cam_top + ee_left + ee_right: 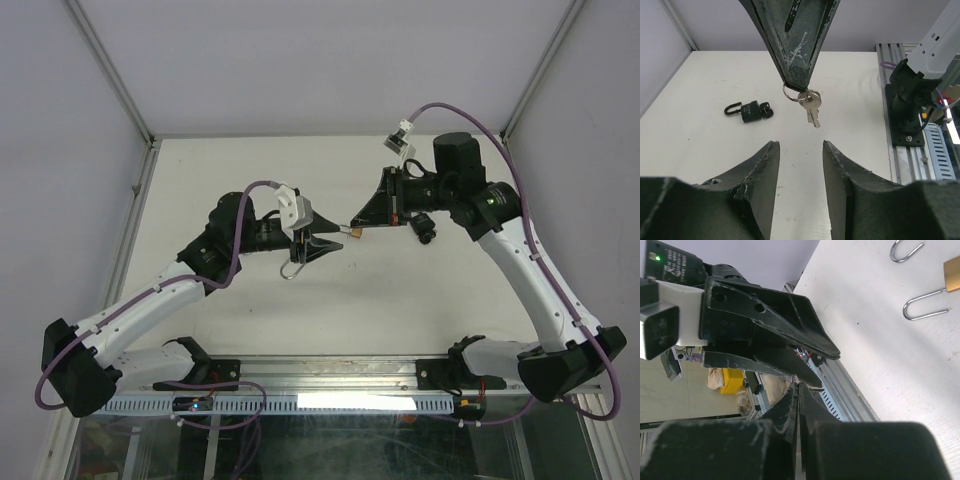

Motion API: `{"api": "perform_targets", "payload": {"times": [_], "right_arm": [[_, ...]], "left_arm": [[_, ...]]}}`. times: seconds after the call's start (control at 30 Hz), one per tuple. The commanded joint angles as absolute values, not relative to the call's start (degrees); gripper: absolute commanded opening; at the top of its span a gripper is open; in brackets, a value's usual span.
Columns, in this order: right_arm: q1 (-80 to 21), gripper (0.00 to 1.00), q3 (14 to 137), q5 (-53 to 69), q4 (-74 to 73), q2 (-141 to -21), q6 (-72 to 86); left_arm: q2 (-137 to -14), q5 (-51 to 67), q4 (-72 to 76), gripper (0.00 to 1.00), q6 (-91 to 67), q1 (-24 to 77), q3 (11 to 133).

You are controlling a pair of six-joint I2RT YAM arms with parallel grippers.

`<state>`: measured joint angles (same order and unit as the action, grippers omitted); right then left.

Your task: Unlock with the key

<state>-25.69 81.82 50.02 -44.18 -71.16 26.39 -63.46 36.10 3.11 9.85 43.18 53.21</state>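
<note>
Left wrist view | right gripper [799,82] is clamped on key ring [788,96], key [812,111] dangled above the table's middle | left gripper [800,146] is parted, empty, just below | padlock [751,111] is left on table [700,150] | risk: ring is pinched at fingertips only, so the key may be knocked loose at handover

A white worktop [330,320] fills the middle of the overhead view, its surface matte and faintly speckled. Pale lilac walls [300,60] close it in behind and at both sides. A slim metal post [110,70] climbs from the far left corner, and a second post [547,60] from the far right. A grey slotted rail [140,404] runs along the near edge (one stretch glares bright). Beyond that edge sits a blurred yellow thing [732,387].
</note>
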Motion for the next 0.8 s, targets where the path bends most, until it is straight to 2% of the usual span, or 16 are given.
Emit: {"api": "perform_targets", "payload": {"times": [0.0,0.37,0.57,0.67,0.77], "right_arm": [[-25.41,0.00,82.39,51.47,-40.25,-69.35,28.12],[-25.31,0.00,82.00,51.20,-39.74,-68.50,28.74],[-25.07,0.00,81.58,51.44,-39.55,-68.08,28.74],[-24.96,0.00,81.39,51.69,-39.64,-67.97,28.59],[-24.63,0.00,81.39,51.83,-39.92,-67.87,28.31]], "left_arm": [[-63.64,36.47,12.39,0.40,9.82,44.27,51.51],[-65.91,32.99,17.70,0.29,9.47,46.65,51.88],[-64.90,32.94,16.56,0.06,12.87,46.70,52.19],[-64.56,33.05,14.44,0.00,14.15,46.74,52.79],[-64.07,32.93,12.91,0.00,14.41,46.74,53.01]]}}
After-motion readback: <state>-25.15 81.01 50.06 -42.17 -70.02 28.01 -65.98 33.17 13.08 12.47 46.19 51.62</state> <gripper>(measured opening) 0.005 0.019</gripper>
